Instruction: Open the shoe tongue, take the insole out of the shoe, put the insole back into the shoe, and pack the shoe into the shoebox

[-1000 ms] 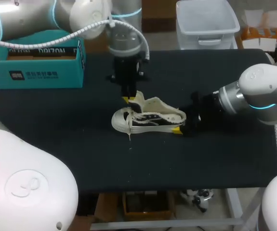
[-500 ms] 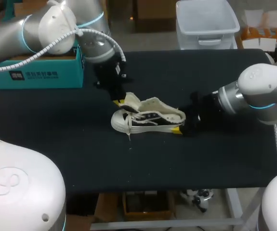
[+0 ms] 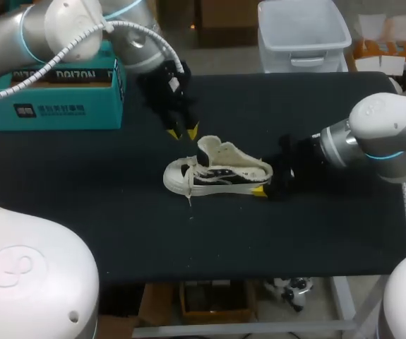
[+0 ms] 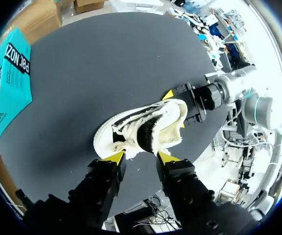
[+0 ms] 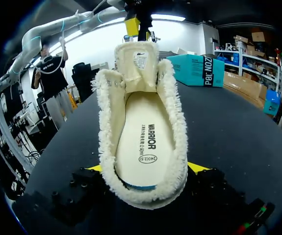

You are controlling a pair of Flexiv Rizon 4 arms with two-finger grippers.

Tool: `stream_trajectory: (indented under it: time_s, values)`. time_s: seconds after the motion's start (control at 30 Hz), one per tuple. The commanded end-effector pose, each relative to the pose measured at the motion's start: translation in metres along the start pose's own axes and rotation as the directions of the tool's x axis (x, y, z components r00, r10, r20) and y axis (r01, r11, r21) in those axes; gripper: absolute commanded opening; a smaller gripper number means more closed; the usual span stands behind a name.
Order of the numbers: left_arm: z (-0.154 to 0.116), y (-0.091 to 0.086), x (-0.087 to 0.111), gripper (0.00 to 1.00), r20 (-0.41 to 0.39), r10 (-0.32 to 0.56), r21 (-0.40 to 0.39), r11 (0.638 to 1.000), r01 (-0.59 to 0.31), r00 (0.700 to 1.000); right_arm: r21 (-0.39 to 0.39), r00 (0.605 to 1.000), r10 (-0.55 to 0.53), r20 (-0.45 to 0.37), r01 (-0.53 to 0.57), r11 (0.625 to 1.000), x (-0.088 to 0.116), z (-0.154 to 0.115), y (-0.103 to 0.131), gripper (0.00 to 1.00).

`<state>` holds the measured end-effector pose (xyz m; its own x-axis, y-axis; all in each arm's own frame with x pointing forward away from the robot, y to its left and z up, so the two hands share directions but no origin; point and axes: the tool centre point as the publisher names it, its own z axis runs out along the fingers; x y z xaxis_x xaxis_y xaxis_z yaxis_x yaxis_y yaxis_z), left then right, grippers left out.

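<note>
Left arm: enters from the far left corner, wrist angled down and toward the middle of the counter (image 3: 315, 233). Left gripper (image 3: 183, 132) hangs in the air between the teal shoebox (image 3: 51, 95) and the sneaker (image 3: 218, 173), just beyond the toe end and not touching it. Its fingers are spread, with nothing between them; in the left wrist view the sneaker lies ahead of the two yellow tips.

Right arm: enters from the right, forearm low and close to level, pointing along the sneaker's length. Right gripper (image 3: 263, 191) sits at the heel. In the right wrist view one yellow tip shows on each side of the heel, pressed against the sneaker, so it is pinching the sneaker there.

Sneaker: black-and-white low-top, upright on its sole near the middle of the counter, toe toward the left arm. Tongue (image 5: 137, 61) stands up and forward, leaving the opening wide. Insole (image 5: 143, 142) lies flat inside the sneaker.

Shoebox: far left part of the counter, well apart from the sneaker.
</note>
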<state>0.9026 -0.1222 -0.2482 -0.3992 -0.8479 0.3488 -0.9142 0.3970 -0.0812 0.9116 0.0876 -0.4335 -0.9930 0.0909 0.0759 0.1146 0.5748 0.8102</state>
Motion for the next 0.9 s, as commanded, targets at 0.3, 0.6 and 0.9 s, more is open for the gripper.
stream_trajectory:
  time_s: [0.3,0.6,0.9]
  values:
    - [-0.013,0.010,0.046,0.00,-0.020,0.494,-0.035,0.869,-0.494,0.869,-0.003,1.000,-0.001,0.000,0.001,1.000,-0.001,0.004,-0.010,0.00]
    - [-0.006,-0.003,0.061,0.00,-0.120,0.846,-0.196,0.493,-0.848,0.520,-0.003,1.000,-0.001,0.000,0.001,1.000,-0.001,0.004,-0.010,0.00]
    - [-0.006,-0.018,0.071,0.00,-0.079,0.915,-0.388,0.338,-0.857,0.396,-0.003,1.000,-0.001,0.000,0.001,1.000,-0.001,0.004,-0.010,0.00]
